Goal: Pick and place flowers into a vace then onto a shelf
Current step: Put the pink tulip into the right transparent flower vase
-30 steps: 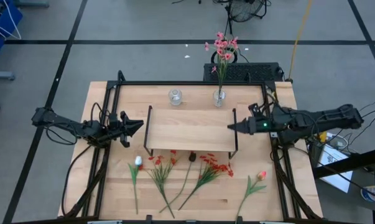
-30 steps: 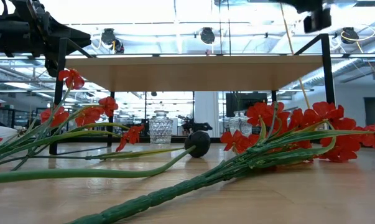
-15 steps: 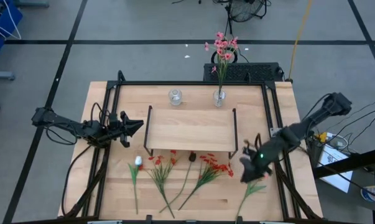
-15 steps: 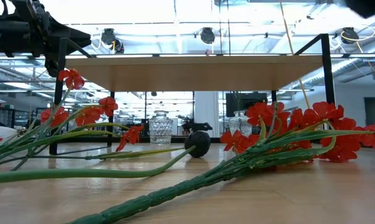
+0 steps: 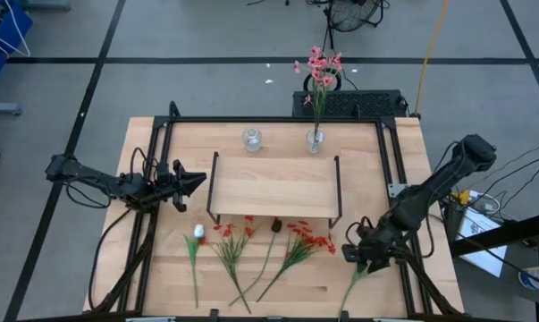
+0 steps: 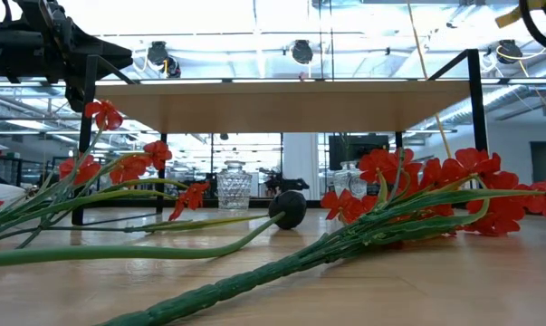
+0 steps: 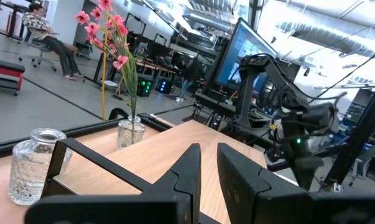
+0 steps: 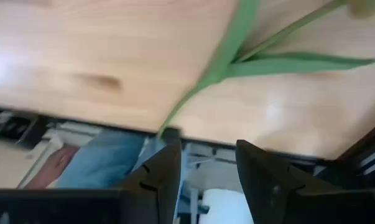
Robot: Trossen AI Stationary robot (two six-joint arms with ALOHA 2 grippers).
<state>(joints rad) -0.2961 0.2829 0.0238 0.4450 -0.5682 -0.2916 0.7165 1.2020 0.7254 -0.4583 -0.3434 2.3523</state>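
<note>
2 arms are at the bench [image 5: 162,268], but only the right one is working, and the step in hand looks like the first reach of a pick: the right end effector [image 5: 357,255] hangs low over the front right part of the bench, directly above the lone stem that lies apart from the others, a tulip stem [image 5: 357,279] whose blossom is hidden under the end effector in the high view. Its fingers [image 8: 156,171] stand apart with nothing between them; in the right wrist view the green stem and its long leaf [image 8: 299,62] lie on the wood ahead of the fingertips, not yet between them. The other flowers [image 5: 251,241] lie in a loose row to the side of this end effector, just in front of the shelf [image 5: 273,186]. 2 glass vases stand beyond the shelf: an empty one [image 5: 251,139] and one already holding a pink spray [image 5: 315,139]. The left end effector [image 5: 190,182] waits off the shelf's far end, fingers [image 7: 190,168] nearly together and holding nothing. Next, I judge, the right end effector must descend, straddle the thin stem and close on it without pressing into the wood, then carry it past the shelf to a vase.
</note>
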